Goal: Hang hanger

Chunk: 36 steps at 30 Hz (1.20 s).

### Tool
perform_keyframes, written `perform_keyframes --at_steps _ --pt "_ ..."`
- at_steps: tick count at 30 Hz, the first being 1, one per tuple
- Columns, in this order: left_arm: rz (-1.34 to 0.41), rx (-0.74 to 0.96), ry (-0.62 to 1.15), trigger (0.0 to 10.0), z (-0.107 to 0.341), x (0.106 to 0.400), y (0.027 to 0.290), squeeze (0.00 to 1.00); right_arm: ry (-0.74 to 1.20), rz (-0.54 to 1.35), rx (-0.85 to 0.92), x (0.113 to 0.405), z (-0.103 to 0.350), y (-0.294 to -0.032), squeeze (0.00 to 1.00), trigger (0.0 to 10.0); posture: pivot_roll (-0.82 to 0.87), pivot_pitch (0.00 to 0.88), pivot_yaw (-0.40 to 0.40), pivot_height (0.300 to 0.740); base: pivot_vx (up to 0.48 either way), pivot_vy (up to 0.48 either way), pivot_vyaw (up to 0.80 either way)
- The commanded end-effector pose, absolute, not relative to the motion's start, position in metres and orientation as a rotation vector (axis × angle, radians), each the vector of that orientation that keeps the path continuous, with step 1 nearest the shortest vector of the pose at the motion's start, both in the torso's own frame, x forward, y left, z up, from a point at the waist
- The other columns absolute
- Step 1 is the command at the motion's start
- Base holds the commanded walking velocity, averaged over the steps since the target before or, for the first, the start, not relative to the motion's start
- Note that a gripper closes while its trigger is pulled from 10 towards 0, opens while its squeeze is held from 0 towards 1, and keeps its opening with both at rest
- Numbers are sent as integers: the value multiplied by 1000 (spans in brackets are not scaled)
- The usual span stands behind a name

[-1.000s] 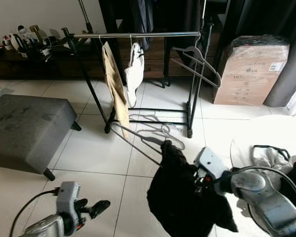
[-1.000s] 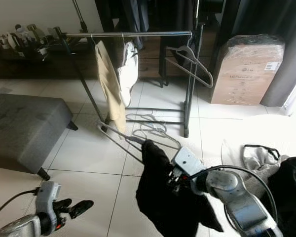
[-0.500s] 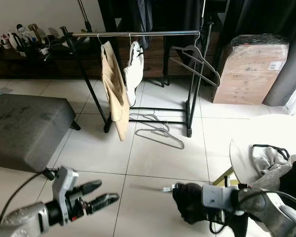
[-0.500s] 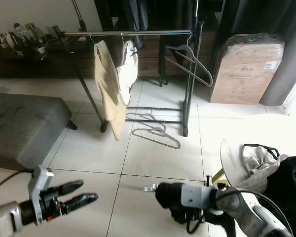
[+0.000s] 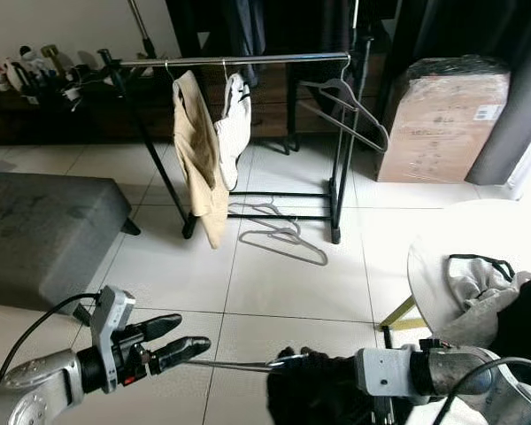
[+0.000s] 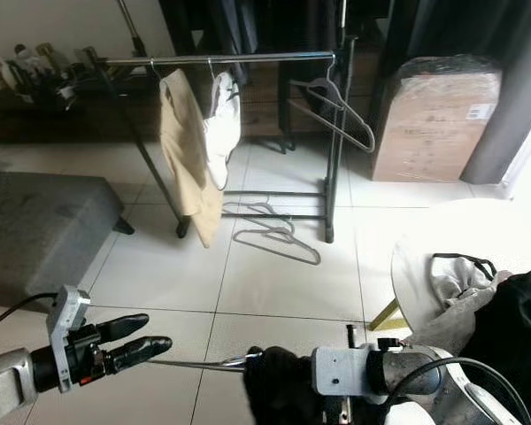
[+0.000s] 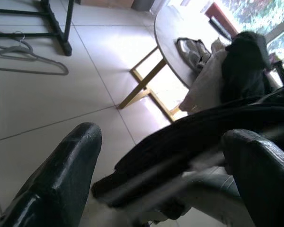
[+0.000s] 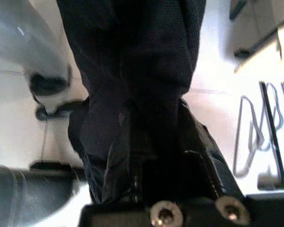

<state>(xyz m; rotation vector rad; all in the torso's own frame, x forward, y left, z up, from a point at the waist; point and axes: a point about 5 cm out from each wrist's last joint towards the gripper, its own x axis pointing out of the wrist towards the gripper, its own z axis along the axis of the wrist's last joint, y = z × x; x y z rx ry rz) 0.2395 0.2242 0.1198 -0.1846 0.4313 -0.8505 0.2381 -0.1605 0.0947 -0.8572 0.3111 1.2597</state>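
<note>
Holding a black garment [image 5: 314, 390] bunched over its fingers, the right gripper [image 6: 279, 390] sits low in front of the robot; its fingers are wrapped in cloth, so I cannot tell how they stand, though the right wrist view shows the fabric draped right over them. A thin metal hanger [image 5: 234, 364] pokes out of the garment toward the left gripper [image 5: 173, 341], its tip just beside that gripper's lower finger. The left gripper has its two fingers [image 7: 61, 179] spread apart, with nothing between them; in its wrist view the dark cloth and a blurred pale bar lie across the gap beyond the fingertips. Well beyond both grippers stands a black rack [image 5: 248, 60], its rail carrying a tan garment [image 5: 199, 159] and a white one [image 5: 233, 133], with an empty hanger [image 5: 345, 102] tilted at its far end. Two more hangers [image 5: 279, 235] lie on the tiled floor [image 5: 274, 283] at the rack's foot. A grey ottoman [image 5: 44, 226] is beyond the left gripper on its outer side, and a wrapped cardboard box [image 5: 438, 119] stands past the rack on the right gripper's side. A round white table [image 5: 425, 266] with heaped clothes [image 5: 478, 283] is just outside the right arm.
</note>
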Motion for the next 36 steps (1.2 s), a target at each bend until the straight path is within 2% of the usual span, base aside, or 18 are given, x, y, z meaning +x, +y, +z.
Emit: perform_keyframes --at_steps 1,9,12,14,15,17,21,29,33,36 --pt "-860 -181 453 10000 116 241 224 0 284 1286 -837 234 103 -155 0 0 -145 183 78 740 0 0 0" --pt "-855 -189 456 10000 113 244 223 0 299 1293 -800 229 104 -151 0 0 -141 171 82 740 0 0 0" --pt "-790 -166 445 10000 108 246 228 0 289 1241 -755 234 109 -153 0 0 -141 166 83 740 0 0 0" --pt "-395 -111 352 10000 95 265 259 0 253 1125 -647 248 124 -162 0 0 -141 158 85 740 0 0 0" --pt "-395 -111 352 10000 95 265 259 0 253 1125 -647 248 124 -162 0 0 -141 158 85 740 0 0 0" --pt "-232 -122 302 10000 93 267 271 0 263 1059 -616 254 126 -165 0 0 -139 154 86 740 0 0 0" --pt "-146 -88 268 10000 91 261 274 0 277 980 -561 262 127 -166 0 0 -136 152 87 740 0 0 0" --pt "-162 -118 275 10000 73 243 258 0 241 968 -445 264 133 -147 0 0 -127 137 89 740 0 0 0" --pt "-269 -89 211 10000 84 247 234 0 226 973 -434 263 132 -138 0 0 -117 120 87 740 0 0 0" --pt "-482 -61 170 10000 103 250 207 0 236 961 -475 269 131 -137 0 0 -113 111 84 740 0 0 0"
